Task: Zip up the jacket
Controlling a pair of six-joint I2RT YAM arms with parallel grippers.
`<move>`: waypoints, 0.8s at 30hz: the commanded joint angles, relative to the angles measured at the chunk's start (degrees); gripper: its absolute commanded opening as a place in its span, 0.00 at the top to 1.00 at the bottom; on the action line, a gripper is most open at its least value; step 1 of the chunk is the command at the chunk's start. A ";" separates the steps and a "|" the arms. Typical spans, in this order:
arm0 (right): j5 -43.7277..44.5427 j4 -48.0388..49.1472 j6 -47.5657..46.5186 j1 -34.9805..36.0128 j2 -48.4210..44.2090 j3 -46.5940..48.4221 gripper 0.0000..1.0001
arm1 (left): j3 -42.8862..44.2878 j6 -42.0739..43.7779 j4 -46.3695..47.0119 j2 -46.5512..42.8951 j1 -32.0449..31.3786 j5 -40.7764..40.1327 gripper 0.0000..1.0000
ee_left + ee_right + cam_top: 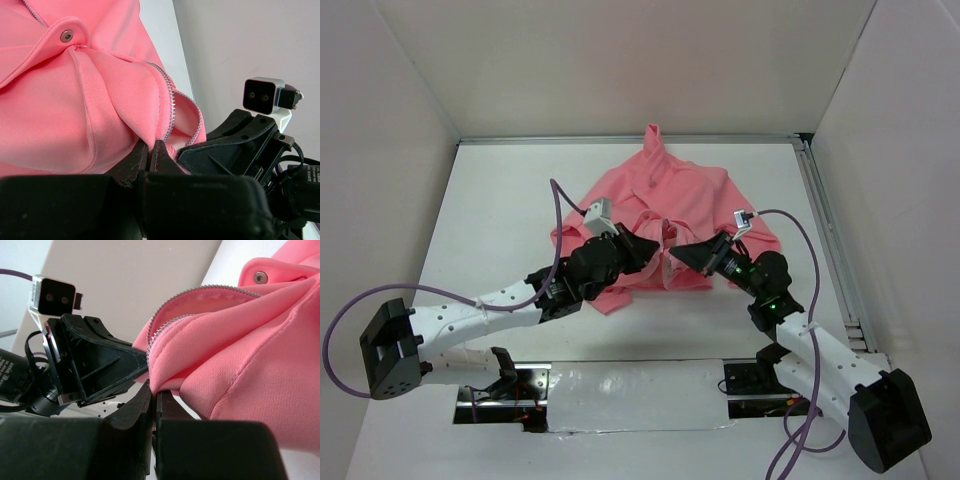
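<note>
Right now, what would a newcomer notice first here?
The salmon-pink jacket lies crumpled mid-table. Both arms converge on its near edge, where the left hand and the right hand each pinch fabric beside the unzipped zipper.

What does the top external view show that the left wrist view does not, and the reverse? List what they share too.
Only top external: the whole jacket spread on the white table, hood toward the far wall, plus the left arm and right arm at full length.
Only left wrist: the zipper teeth up close in two separate rows, a metal snap, and the left hand shut on the fabric edge.
Both: the pink jacket, with the left hand and right hand meeting at its near hem.
</note>
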 commanded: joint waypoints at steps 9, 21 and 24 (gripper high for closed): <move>6.00 5.24 -0.24 2.16 1.55 3.65 1.00 | -0.23 -2.08 8.19 -2.49 -0.48 -0.27 1.00; 8.20 4.89 -0.68 3.21 2.78 4.62 1.00 | 0.12 -2.78 8.19 -2.15 -0.56 0.18 1.00; 8.11 4.45 -1.20 3.39 3.22 4.89 1.00 | 0.21 -2.52 8.37 -1.97 -0.48 0.26 1.00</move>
